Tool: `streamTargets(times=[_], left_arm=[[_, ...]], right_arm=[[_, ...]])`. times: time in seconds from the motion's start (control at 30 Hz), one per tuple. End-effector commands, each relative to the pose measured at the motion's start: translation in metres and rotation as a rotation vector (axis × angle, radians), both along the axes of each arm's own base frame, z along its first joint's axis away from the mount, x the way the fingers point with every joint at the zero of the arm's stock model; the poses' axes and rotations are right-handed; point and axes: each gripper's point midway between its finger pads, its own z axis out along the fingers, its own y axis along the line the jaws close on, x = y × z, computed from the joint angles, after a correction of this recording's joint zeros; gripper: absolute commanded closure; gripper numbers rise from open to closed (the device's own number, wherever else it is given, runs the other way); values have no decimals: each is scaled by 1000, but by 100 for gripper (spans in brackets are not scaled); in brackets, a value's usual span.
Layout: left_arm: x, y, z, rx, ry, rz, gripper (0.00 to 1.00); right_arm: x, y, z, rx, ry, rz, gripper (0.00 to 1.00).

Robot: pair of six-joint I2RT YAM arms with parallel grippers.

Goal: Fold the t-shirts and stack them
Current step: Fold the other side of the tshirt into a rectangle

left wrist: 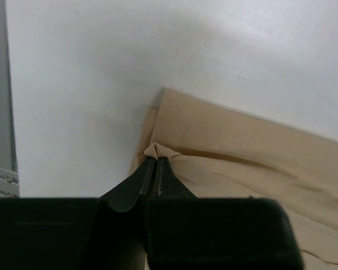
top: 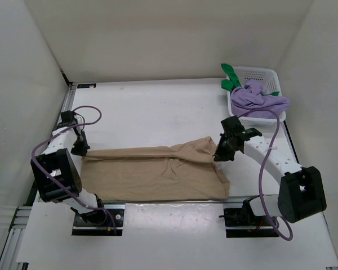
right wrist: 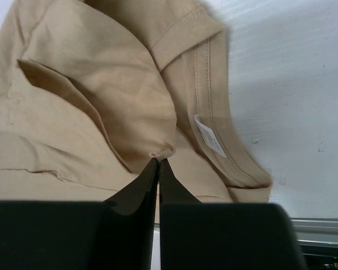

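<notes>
The left gripper clamps a corner pinch of the tan soft cloth t-shirt, and the right gripper clamps a fold near its collar, likely to lift one long edge for folding. The shirt lies spread left of the white plastic mesh basket, which holds the light purple cloth t-shirt and the bright green cloth t-shirt.

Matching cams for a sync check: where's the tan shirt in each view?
Top external: tan shirt lies across the near middle of the table, between the left gripper and right gripper.
Left wrist: shirt at lower right, its corner pinched by the left gripper.
Right wrist: shirt fills left and centre, a fold pinched by the right gripper.
Shared landmark: the white table, bare beside the shirt in all three.
</notes>
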Motion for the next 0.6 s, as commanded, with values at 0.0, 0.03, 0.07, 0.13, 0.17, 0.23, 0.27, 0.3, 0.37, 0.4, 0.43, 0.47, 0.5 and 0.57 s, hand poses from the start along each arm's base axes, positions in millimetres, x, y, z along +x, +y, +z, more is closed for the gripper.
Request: streamTargets(times=[0.0,0.03,0.07,0.13,0.17,0.23,0.27,0.3,0.37,0.4,0.43,0.47,0.5,0.57], left_arm=[[-17,2,1,30,0,19,87],[-26,0,-2,27,8,19,85],[-30,-2,-3,27,10,19,85],[-37,-4,-1,31,-5,19,76],[-43,-6,-5,28,7,19,75],[-47,-5,-4,41,3,23,66],[-46,-5,-1,45,-10,23,52],[-47,-2,0,58,-6,29,44],[-51,3,3,77,-3,45,38],[-41,6,15,90,-43,47,37],[-37,9,22,106,-64,52,34],[-32,11,33,117,-101,53,31],[-20,15,50,132,-152,56,26],[-8,12,67,116,-207,41,21]], right_arm=[[-3,7,-3,19,-1,4,100],[-6,5,-9,10,19,4,100],[-10,4,-15,2,38,4,100],[-11,3,-18,1,41,4,100],[-12,3,-23,-4,51,4,100],[-12,1,-25,-15,56,1,100],[-12,1,-28,-19,66,1,100],[-10,2,-27,-16,57,1,100],[-9,2,-29,-19,55,11,100],[-9,2,-29,-19,55,11,100],[-10,3,-29,-14,57,23,100],[-8,4,-31,-14,57,23,100],[-8,4,-31,-14,57,23,100],[-10,5,-32,-10,67,35,100]])
